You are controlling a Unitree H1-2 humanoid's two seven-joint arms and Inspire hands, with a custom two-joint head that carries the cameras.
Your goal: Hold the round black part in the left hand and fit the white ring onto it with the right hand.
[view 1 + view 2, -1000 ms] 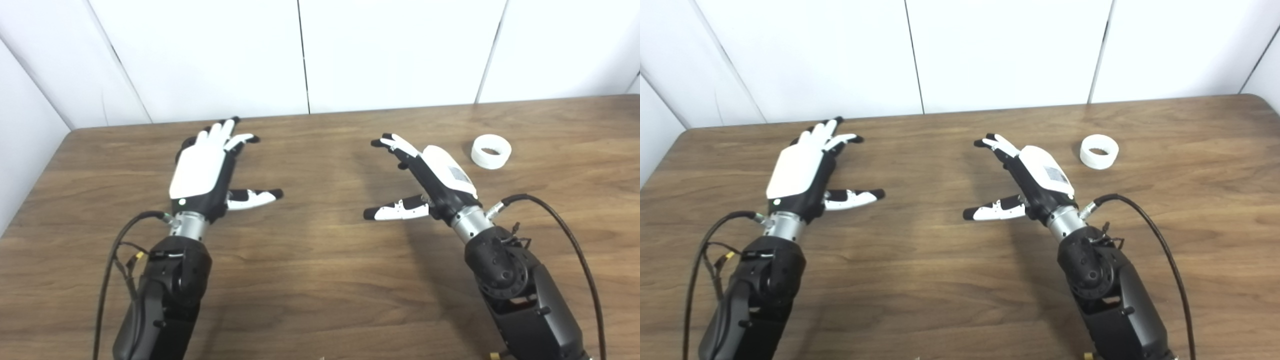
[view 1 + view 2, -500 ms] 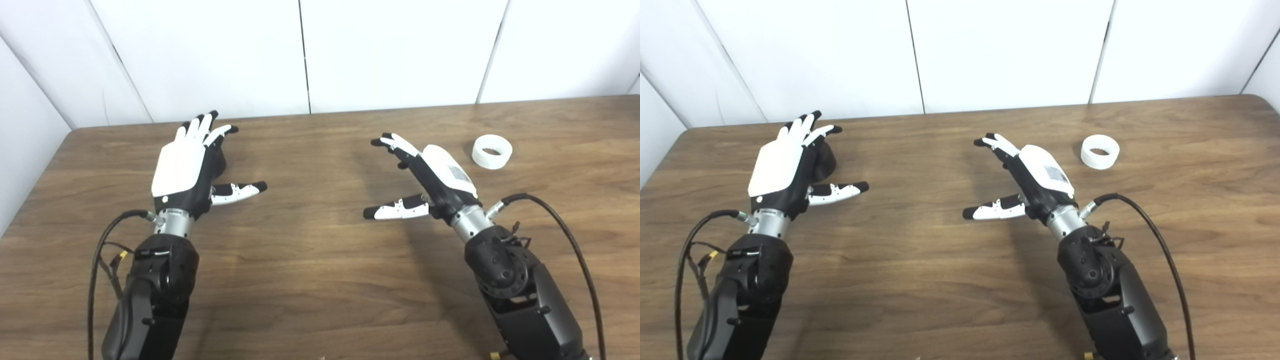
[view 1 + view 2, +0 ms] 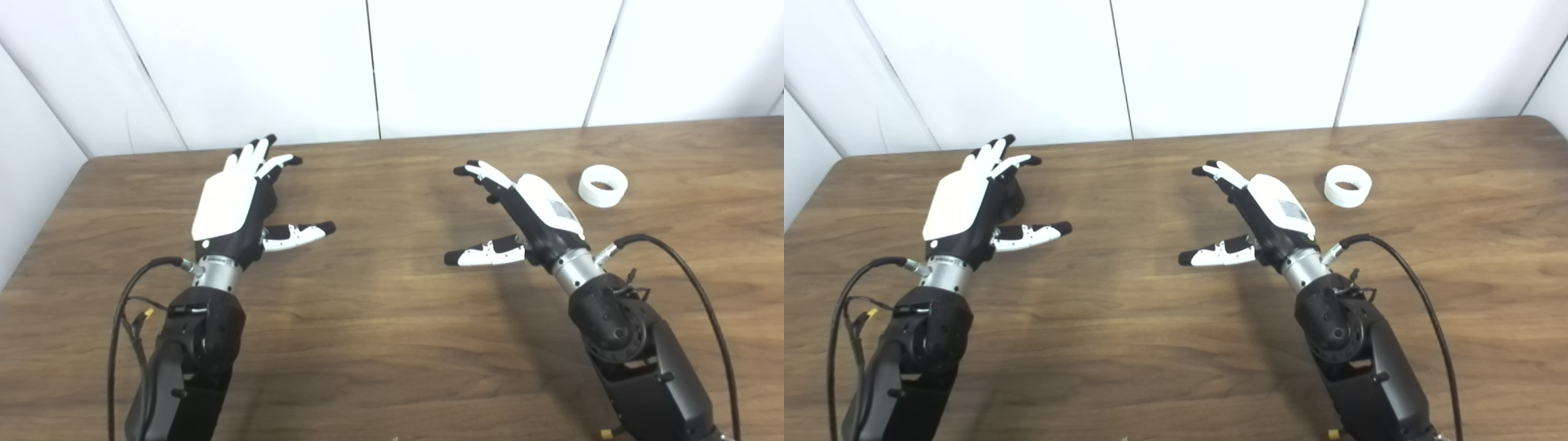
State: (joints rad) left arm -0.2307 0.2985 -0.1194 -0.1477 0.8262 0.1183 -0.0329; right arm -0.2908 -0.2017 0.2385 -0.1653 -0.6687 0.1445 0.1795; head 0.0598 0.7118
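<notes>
The white ring point(image 3: 603, 185) lies flat on the wooden table point(image 3: 380, 318) at the back right. My right hand point(image 3: 533, 211) hovers open to its left, thumb spread, not touching the ring. Over the back left of the table, my left hand point(image 3: 961, 208) is open and palm down. A dark round shape, apparently the black part point(image 3: 1012, 195), shows under its fingers and is mostly hidden. I cannot tell whether the hand touches it.
White wall panels point(image 3: 367, 67) rise just behind the table's far edge. A black cable point(image 3: 692, 288) loops out from the right wrist, and another point(image 3: 122, 318) from the left wrist.
My left hand has moved left and farther back over the dark round shape, then slightly right again. The right hand and the ring have barely moved.
</notes>
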